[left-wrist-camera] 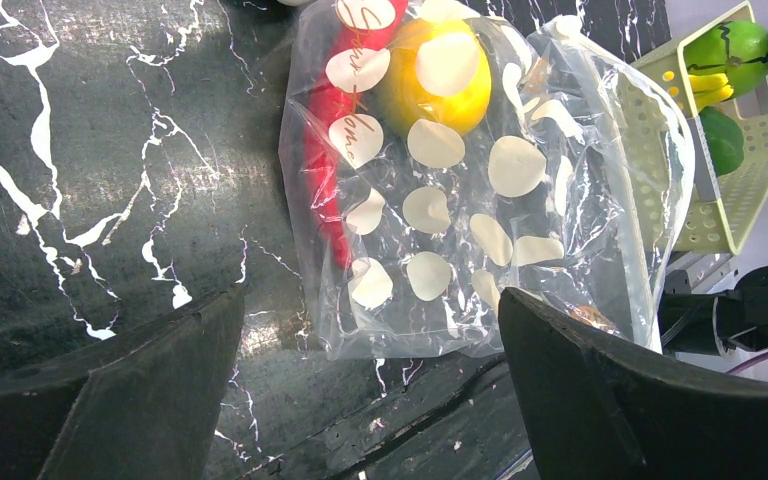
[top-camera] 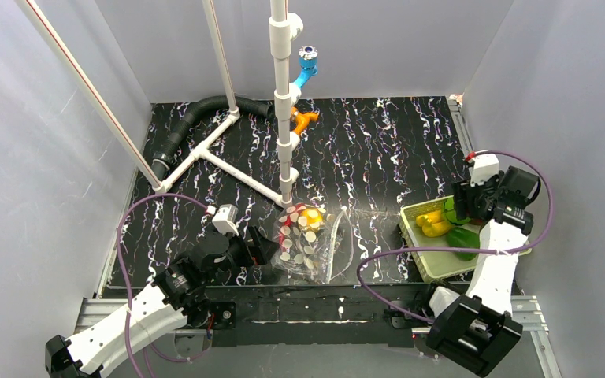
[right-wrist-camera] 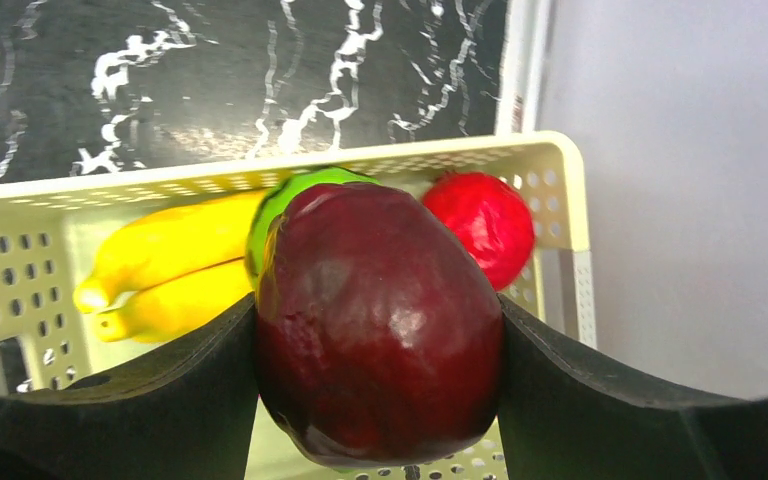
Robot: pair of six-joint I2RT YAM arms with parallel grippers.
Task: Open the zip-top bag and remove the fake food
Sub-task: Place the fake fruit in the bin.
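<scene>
The clear dotted zip-top bag point(top-camera: 309, 242) lies flat near the table's front edge. Inside the zip-top bag point(left-wrist-camera: 480, 190) are fake food pieces: a long red one point(left-wrist-camera: 322, 140) and a round yellow one point(left-wrist-camera: 442, 72). My left gripper point(top-camera: 264, 246) stands open just left of the bag; in the wrist view the left gripper point(left-wrist-camera: 370, 300) has only the bag's bottom edge between its fingers, untouched. My right gripper point(right-wrist-camera: 380, 310) is shut on a dark red fruit point(right-wrist-camera: 380, 330) above the mesh basket point(right-wrist-camera: 290, 160), which holds a yellow banana point(right-wrist-camera: 170, 265), a green piece point(right-wrist-camera: 305, 188) and a red piece point(right-wrist-camera: 480, 225).
The pale yellow-green basket point(top-camera: 433, 268) sits at the table's right, under the right gripper point(top-camera: 461, 206). A white pipe frame point(top-camera: 228, 161) with an upright post point(top-camera: 283, 118) stands behind the bag, carrying orange point(top-camera: 303, 120) and blue point(top-camera: 307, 67) fittings. A black hose point(top-camera: 197, 118) curves at back left.
</scene>
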